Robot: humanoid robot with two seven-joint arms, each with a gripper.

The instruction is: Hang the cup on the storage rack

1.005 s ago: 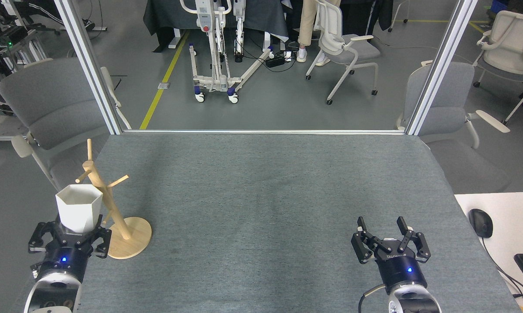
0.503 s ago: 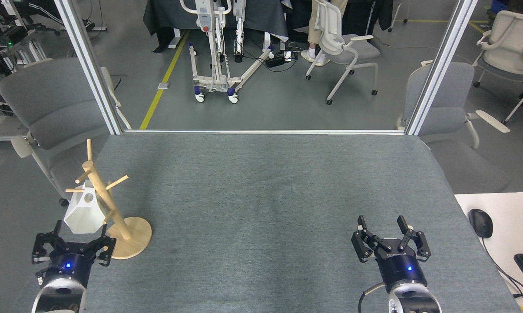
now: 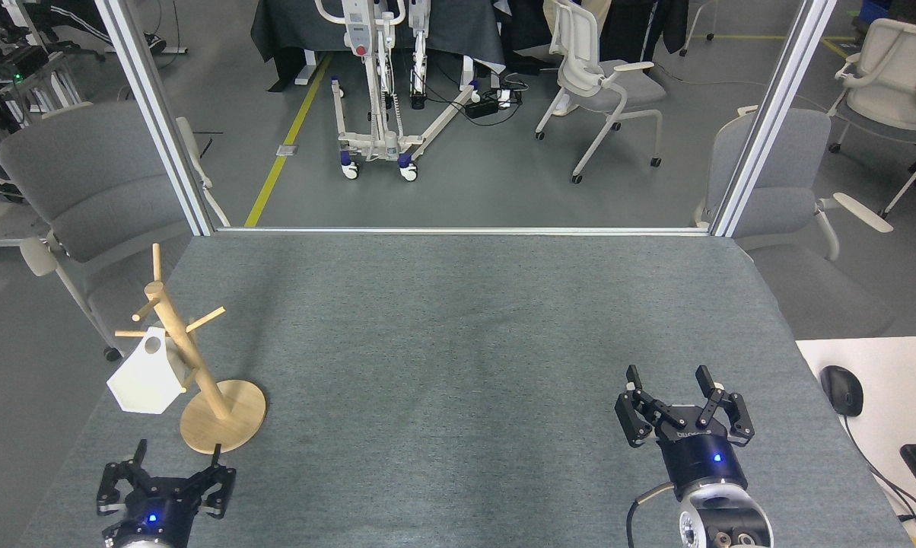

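Cup hangs on the rack, near the table's left edge, toward the front-left corner. Handle tab with round hole is hooked over a lower peg on the rack's left side; body dangles down and left, tilted, mouth facing away from the post, clear of the table surface. Rack upright on its round base.

Left end effector sits low at the front-left corner, fingers spread wide, holding nothing, well apart from the cup. Half a second ago it was just beneath the cup; a second ago it gripped the cup upright by its base beside the post. It has since drawn back toward the front edge. The cup has swung a little further left and lower than half a second ago.

Right end effector near the front-right part of the table, fingers open, empty; shifted slightly toward the far edge compared with before.

Rack base position unchanged. Background: a person's legs seen earlier behind the white chair are still partly visible.
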